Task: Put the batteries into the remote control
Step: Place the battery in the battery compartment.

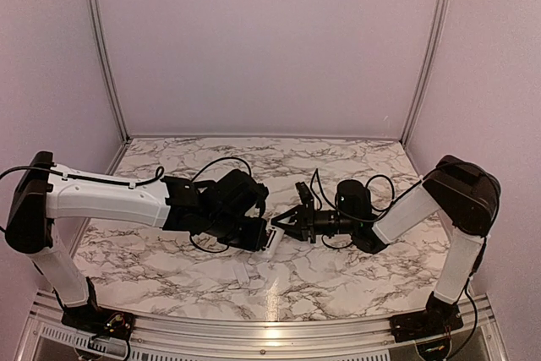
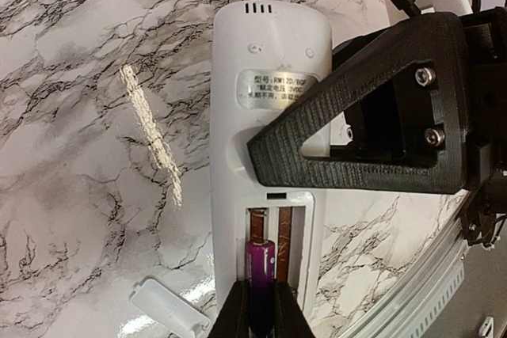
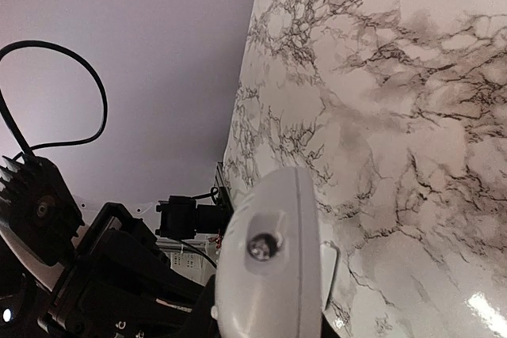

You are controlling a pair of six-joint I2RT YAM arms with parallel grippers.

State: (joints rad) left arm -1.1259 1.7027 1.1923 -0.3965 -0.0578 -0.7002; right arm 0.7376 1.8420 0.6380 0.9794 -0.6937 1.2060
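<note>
The white remote control (image 2: 265,116) lies back up, its battery bay open, and shows as a white patch in the top view (image 1: 270,241). My left gripper (image 2: 261,298) is shut on the dark purple battery (image 2: 261,263), whose tip sits in the bay's left slot. The right slot shows only a brownish strip; I cannot tell if that is the orange battery. My right gripper (image 1: 289,224) is shut on the remote's far half; one of its black fingers (image 2: 372,132) crosses the remote. The right wrist view shows the remote end-on (image 3: 273,267) between its jaws.
The small white battery cover (image 2: 168,314) lies on the marble table (image 1: 355,166) just left of the remote's near end, and it also shows in the top view (image 1: 243,270). Both wrists meet at the table's middle. Lilac walls enclose the table.
</note>
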